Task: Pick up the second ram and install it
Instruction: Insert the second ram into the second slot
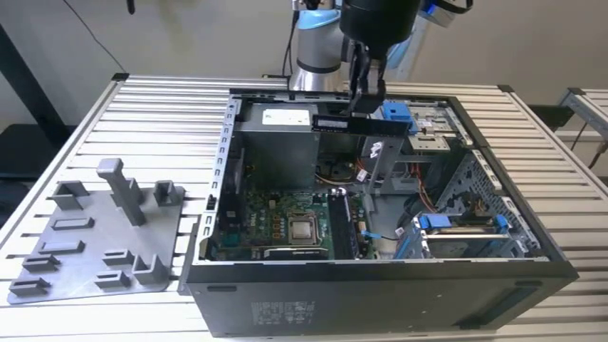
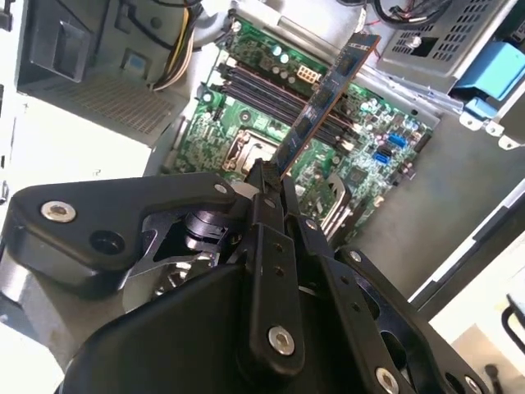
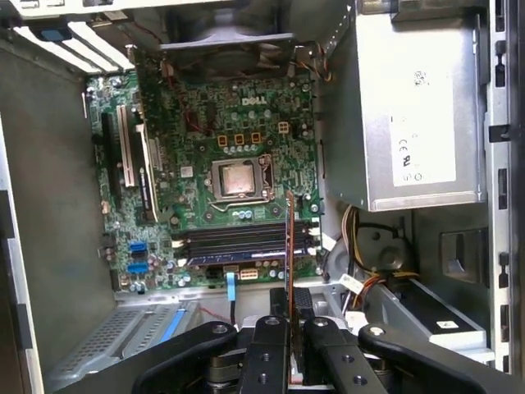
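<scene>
One memory stick is clamped in the gripper above the open computer case.
In the exterior view the stick hangs level and on edge. Its long axis runs from that view's left to its right, and the black fingers are closed on it a little right of its middle. It sits well clear of the motherboard, up near the top of the grey power-supply box. In both wrist views it juts out from between the fingertips over the board below, crosswise to the dark memory slots and not touching them. A grey fixture plate lies on the slatted table beside the case, at the exterior view's left.
</scene>
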Motion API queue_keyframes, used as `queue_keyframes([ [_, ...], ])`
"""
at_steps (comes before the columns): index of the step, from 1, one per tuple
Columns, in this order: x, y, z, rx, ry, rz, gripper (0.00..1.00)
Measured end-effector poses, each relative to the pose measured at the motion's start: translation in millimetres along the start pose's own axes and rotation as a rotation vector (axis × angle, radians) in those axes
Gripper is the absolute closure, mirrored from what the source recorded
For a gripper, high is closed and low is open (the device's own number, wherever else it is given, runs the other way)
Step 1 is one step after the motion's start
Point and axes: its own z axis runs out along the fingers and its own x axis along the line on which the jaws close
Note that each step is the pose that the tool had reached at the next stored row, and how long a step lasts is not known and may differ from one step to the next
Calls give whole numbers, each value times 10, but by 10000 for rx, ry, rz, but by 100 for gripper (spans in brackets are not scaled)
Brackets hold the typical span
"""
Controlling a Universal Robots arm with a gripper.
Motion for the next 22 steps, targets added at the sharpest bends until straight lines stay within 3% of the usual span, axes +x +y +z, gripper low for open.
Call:
queue_keyframes([
  [22, 0, 0, 1, 33, 54, 2740, 86],
])
